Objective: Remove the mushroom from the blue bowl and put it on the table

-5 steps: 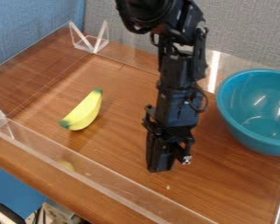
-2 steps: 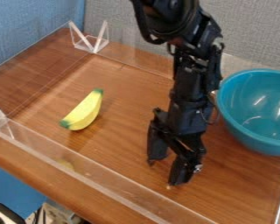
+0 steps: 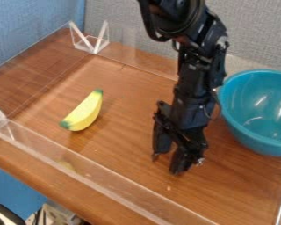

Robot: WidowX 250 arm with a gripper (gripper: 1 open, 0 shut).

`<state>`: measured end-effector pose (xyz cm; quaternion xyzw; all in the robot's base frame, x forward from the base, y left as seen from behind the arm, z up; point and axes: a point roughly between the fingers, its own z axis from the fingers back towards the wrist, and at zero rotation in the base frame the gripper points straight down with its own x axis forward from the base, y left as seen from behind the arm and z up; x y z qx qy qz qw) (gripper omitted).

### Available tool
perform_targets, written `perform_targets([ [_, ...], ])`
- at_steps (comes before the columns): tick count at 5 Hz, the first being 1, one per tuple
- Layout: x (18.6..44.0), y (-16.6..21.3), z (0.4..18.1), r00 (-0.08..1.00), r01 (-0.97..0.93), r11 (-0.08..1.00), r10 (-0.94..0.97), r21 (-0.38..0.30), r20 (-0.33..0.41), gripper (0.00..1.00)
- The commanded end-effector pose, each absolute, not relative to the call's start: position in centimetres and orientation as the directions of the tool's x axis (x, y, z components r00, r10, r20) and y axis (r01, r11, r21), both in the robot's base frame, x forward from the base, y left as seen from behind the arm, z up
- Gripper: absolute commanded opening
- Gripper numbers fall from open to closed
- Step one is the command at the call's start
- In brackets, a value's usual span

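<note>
The blue bowl [image 3: 259, 110] stands at the right edge of the table [image 3: 119, 83], and the part of its inside that shows is empty. My gripper [image 3: 178, 160] points straight down just left of the bowl, its fingertips [image 3: 167, 151] at the tabletop. The jaws stand a little apart. I cannot tell whether a small pale speck at the right fingertip is the mushroom or part of the gripper [image 3: 191, 162].
A yellow banana [image 3: 83, 110] with a green tip lies on the wood to the left of the arm. Low clear acrylic walls [image 3: 96, 171] edge the table, with the front wall close below the gripper. A clear bracket [image 3: 89, 38] stands at the far corner.
The gripper has shifted right toward the bowl. Its jaws were closed earlier and now stand apart.
</note>
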<state>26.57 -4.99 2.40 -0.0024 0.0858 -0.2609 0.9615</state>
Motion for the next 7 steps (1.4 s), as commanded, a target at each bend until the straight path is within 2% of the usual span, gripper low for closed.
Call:
perform_targets([
  [1,27.9,-5.4,4.0,0.870,0.481,0.876,-0.481,-0.028,-0.106,0.00],
  [2,27.7,-4.3,5.0,0.844,0.527,0.849,-0.526,-0.015,-0.109,1.00],
  [3,27.3,-4.3,5.9,0.849,0.521,0.854,-0.517,0.003,-0.111,1.00],
  [4,26.8,-4.3,7.6,0.857,0.510,0.860,-0.503,0.039,-0.108,1.00],
  [6,28.3,-2.4,11.9,0.903,0.429,0.894,-0.421,0.126,-0.088,1.00],
  [7,29.0,-1.3,12.0,0.917,0.399,0.905,-0.391,0.144,-0.085,1.00],
])
